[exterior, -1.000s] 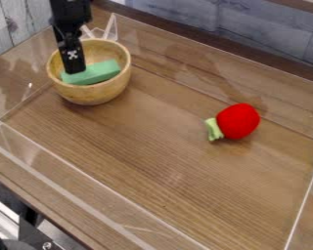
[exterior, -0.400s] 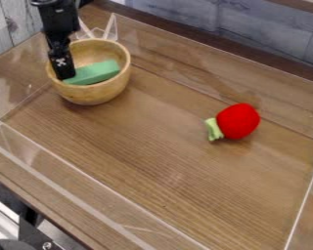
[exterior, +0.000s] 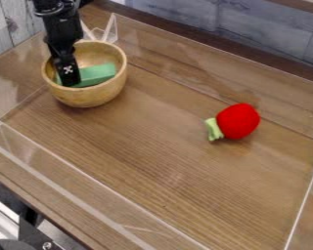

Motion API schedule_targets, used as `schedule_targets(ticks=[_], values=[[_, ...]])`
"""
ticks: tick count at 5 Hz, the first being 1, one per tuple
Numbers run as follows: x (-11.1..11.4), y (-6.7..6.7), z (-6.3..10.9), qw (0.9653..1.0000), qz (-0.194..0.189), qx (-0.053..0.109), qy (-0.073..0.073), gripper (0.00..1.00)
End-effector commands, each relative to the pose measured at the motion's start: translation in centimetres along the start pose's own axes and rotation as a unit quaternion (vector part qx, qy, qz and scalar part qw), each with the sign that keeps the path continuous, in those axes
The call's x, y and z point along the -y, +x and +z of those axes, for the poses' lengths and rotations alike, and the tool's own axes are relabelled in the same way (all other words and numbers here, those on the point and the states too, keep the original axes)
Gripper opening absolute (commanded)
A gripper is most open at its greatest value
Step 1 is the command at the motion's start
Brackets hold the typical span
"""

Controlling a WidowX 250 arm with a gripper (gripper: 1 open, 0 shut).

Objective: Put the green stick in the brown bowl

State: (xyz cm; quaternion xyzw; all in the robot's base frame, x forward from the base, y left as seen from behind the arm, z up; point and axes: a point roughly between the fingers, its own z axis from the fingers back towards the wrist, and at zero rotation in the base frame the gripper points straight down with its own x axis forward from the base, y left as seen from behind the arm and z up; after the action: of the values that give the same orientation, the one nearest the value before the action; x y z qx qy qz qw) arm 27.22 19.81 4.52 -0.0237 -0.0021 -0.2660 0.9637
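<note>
The brown bowl [exterior: 94,96] stands at the back left of the wooden table. The green stick [exterior: 99,72] lies inside it, tilted against the right inner wall. My gripper [exterior: 67,70], black with a white cross mark on a finger, reaches down into the left part of the bowl, over the stick's left end. Its fingers stand open and hold nothing; the stick rests free in the bowl.
A red ball-shaped fruit [exterior: 238,120] with a small green stem lies at the right middle of the table. Clear plastic walls [exterior: 307,195] ring the tabletop. A grey plank wall runs along the back.
My gripper has moved down into the bowl's left side. The bowl sits slightly further left and nearer than before. The stick stays in the bowl.
</note>
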Motion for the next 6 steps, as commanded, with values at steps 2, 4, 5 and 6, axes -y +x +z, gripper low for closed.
schedule_targets(ticks=[2,4,5,6], values=[[-0.4,0.8,2.5,0.9994,0.026,0.017,0.018,1.00],[-0.1,2.0,1.3,0.9963,0.080,0.026,0.013,1.00],[-0.2,1.9,1.6,0.9947,0.097,0.035,0.008,1.00],[-0.2,1.9,2.0,0.9927,0.113,0.044,0.001,1.00]])
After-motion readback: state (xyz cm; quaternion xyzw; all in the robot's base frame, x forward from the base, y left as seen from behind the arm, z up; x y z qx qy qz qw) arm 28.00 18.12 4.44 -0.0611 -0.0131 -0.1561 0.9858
